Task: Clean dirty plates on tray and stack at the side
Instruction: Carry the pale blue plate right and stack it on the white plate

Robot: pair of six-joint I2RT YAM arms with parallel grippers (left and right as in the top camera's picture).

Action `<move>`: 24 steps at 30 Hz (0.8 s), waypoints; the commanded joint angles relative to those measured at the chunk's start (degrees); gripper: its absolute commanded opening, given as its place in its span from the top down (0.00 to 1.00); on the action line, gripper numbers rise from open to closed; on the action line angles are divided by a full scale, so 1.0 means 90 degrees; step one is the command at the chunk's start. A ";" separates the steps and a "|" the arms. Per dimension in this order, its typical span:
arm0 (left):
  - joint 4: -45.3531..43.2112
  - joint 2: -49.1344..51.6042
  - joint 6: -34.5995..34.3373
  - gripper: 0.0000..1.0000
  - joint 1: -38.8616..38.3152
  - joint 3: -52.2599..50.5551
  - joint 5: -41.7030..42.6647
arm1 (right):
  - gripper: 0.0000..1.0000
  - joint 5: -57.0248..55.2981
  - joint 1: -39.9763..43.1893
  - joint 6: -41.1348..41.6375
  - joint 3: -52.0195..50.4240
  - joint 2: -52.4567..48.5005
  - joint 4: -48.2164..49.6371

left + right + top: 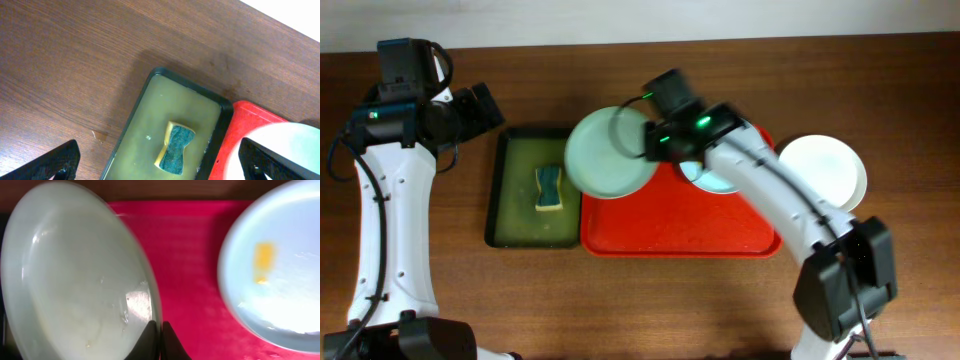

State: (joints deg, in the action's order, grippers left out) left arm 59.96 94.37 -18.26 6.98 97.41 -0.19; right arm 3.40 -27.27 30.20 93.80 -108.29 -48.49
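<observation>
Mint-green plate [603, 158] hung clamped at its rim by the right gripper [161, 332] — the arm stretched leftward across the red tray [660, 235], another yellow-smeared plate [280, 270] just beside its fingers.

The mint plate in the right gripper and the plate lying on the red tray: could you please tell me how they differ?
The mint plate is pinched at its rim by the right gripper and reaches past the left edge of the red tray; the tray plate lies flat on it. The tray plate bears a bright yellow smear; the mint plate shows only faint marks. Both are round, shallow and pale.
</observation>
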 commanded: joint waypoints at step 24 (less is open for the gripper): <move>-0.0010 0.0024 -0.0066 0.01 0.0024 0.0017 0.0046 | 0.71 0.0389 0.6458 -0.1285 -0.1059 0.0085 -0.1756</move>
State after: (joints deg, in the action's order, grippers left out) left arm 59.96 94.39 -18.26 6.98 97.41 -0.19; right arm 5.67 32.23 18.83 84.73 -108.27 -64.53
